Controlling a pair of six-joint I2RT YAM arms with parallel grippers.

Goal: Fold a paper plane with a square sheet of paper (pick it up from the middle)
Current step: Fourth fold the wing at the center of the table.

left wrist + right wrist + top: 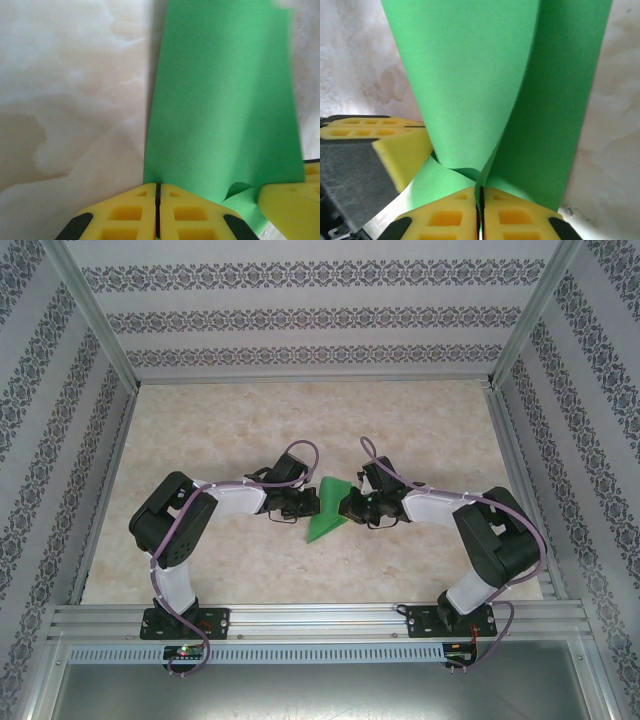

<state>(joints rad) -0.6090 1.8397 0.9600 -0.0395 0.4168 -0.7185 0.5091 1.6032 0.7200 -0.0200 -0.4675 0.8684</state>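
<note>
The left gripper [306,506] is pressing in at the left edge of the bright-green sheet of thin paper [325,512], which is folded into a narrow wedge shape. Its yellow fingers [125,215] are sitting tight together with no gap between them, and their tips are touching the paper's lower edge. Whether they are actually nipping it, I cannot tell. The paper itself is sitting right between the two grippers, with the pale marbled tabletop [420,420] spreading out on every side of it. At the paper's right edge the right gripper [346,508] is meeting it. That gripper's yellow fingers [520,217] are closing on a twisted bit of the paper, which is curling down into the seam between them.
</note>
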